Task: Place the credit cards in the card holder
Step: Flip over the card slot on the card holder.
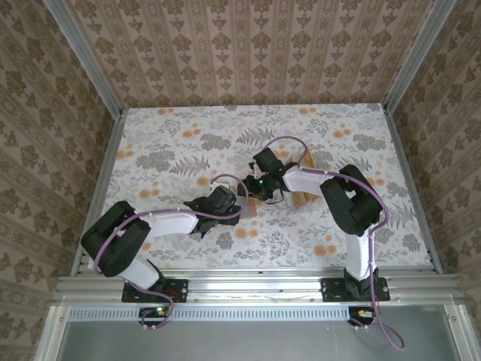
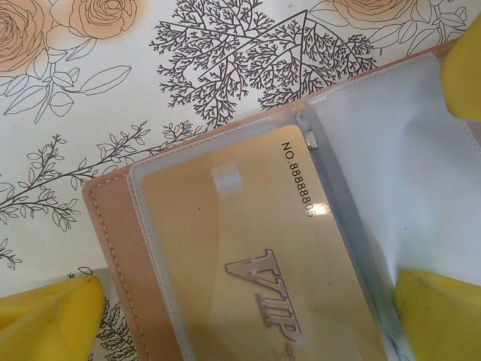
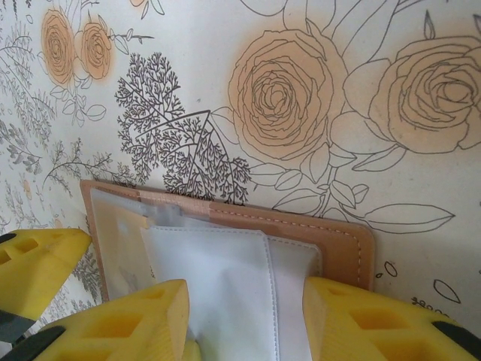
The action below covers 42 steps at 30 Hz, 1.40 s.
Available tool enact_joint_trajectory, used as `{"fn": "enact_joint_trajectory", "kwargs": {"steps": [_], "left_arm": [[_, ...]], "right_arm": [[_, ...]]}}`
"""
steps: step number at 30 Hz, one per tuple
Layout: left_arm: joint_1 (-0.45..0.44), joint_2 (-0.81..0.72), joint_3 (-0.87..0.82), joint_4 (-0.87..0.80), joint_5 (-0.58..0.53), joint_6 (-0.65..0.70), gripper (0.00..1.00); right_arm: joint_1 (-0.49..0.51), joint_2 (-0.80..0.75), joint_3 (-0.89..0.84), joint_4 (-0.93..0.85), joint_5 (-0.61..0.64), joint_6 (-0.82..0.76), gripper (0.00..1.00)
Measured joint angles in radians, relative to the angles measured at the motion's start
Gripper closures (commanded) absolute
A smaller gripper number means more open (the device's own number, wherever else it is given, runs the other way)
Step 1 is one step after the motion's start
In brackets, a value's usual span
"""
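The card holder (image 2: 113, 226) lies open on the flowered cloth, its salmon leather edge framing clear and white pockets. A gold credit card (image 2: 255, 248) marked VIP sits inside the clear pocket. My left gripper (image 2: 240, 323) is open, its yellow fingers (image 2: 45, 316) straddling the card without pinching it. In the right wrist view the card holder (image 3: 338, 241) shows its white pocket (image 3: 210, 271) bulging between the fingers of my right gripper (image 3: 259, 323), which is part open. From above, the left gripper (image 1: 225, 201) and right gripper (image 1: 259, 184) meet mid-table.
A tan flat shape (image 1: 304, 198) lies partly hidden under the right forearm, and I cannot tell what it is. Metal rails (image 1: 248, 284) edge the table. Printed orange roses (image 3: 282, 94) are only pattern on the cloth.
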Motion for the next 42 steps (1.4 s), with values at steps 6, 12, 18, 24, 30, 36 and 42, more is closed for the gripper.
{"fn": "enact_joint_trajectory", "kwargs": {"steps": [6,12,18,24,30,36,42], "left_arm": [[0.000,0.000,0.000,0.000,0.000,0.000,0.00],[-0.001,0.000,0.000,0.000,-0.001,0.000,0.00],[-0.001,0.000,0.000,0.000,-0.003,0.000,0.00],[-0.001,-0.002,0.000,-0.001,-0.003,0.000,0.00],[-0.001,-0.016,0.000,-0.017,-0.003,0.000,0.00],[-0.001,-0.021,0.000,-0.024,-0.003,0.000,0.00],[-0.001,-0.021,0.000,-0.024,-0.003,0.000,0.00]], "right_arm": [[0.010,0.007,0.000,0.010,0.000,0.000,0.56],[0.019,0.007,0.000,0.011,0.000,0.000,0.56],[0.035,0.007,0.002,0.011,0.000,0.000,0.56],[0.045,0.007,0.004,0.009,0.000,0.000,0.56],[0.047,0.007,0.014,-0.016,0.001,-0.008,0.56],[0.055,0.006,0.036,-0.071,0.034,-0.036,0.56],[0.061,0.006,0.054,-0.108,0.063,-0.064,0.56]]}}
